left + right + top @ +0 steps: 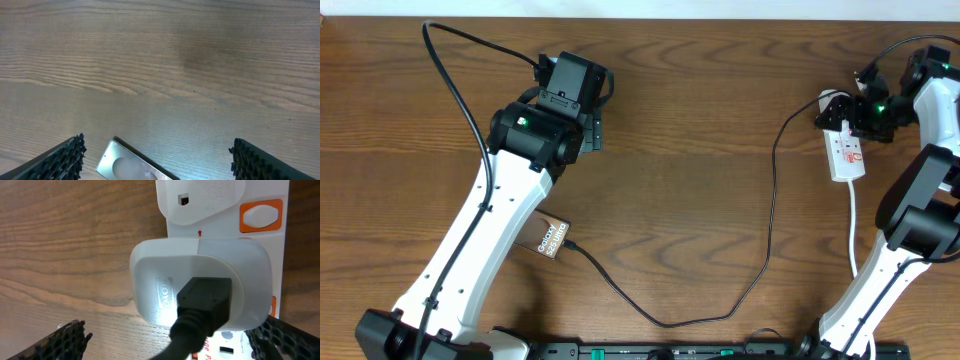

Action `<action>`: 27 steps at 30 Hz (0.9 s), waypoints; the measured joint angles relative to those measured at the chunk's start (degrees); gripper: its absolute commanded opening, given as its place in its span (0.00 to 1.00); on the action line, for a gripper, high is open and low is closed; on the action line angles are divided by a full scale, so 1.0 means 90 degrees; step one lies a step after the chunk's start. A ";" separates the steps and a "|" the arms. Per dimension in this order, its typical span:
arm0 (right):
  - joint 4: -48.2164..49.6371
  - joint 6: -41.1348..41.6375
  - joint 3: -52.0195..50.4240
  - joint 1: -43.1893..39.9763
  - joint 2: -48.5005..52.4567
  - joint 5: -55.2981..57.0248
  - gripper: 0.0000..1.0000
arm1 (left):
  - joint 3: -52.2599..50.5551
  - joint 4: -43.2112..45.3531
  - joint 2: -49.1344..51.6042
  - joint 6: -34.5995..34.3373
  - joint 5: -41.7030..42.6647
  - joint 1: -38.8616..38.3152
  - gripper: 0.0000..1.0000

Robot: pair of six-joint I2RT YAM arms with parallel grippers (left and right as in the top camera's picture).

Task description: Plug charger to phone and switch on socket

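The phone [552, 238] lies flat on the table, half hidden under my left arm, with the charger [772, 200] plugged into its lower right end. That thin black cable loops right and up to a white adapter [200, 280] seated in the socket [847, 155]. My left gripper [592, 125] hangs open well beyond the phone, touching nothing. In the left wrist view one phone corner [127, 162] shows between the spread fingers [60, 161] of my left gripper [160, 162]. My right gripper [172, 340] stands open over the adapter, holding nothing. An orange-red switch [260, 216] sits beyond it.
The socket's white cord [852, 230] runs down toward the right arm's base [865, 300]. A black robot cable [455, 80] arcs over the table's upper left. A dark rail [700, 350] lines the front edge.
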 measured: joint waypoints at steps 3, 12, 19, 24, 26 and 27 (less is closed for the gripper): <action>0.0041 0.0027 -0.0032 -0.0005 0.0000 -0.0019 0.99 | 0.0000 0.0000 0.0000 0.0000 0.0000 0.0000 0.92; 0.0289 0.0027 -0.0299 -0.0007 -0.0109 -0.0080 0.99 | 0.0000 0.0000 0.0000 0.0000 0.0000 0.0000 0.92; 0.0512 0.0097 -0.0498 0.0012 -0.0202 -0.0046 0.99 | 0.0000 0.0000 0.0000 0.0000 0.0000 0.0000 0.91; 0.0556 0.0180 -0.0520 0.0029 -0.0214 -0.0005 0.99 | -0.0002 0.0000 0.0000 0.0000 0.0000 0.0000 0.91; 0.0566 0.0272 -0.0520 0.0034 -0.0221 0.0024 0.99 | 0.0000 0.0000 0.0000 0.0000 0.0000 0.0000 0.92; 0.0563 0.0340 -0.0517 0.0034 -0.0221 0.0044 0.99 | -0.0002 0.0000 0.0000 0.0002 -0.0002 0.0000 0.92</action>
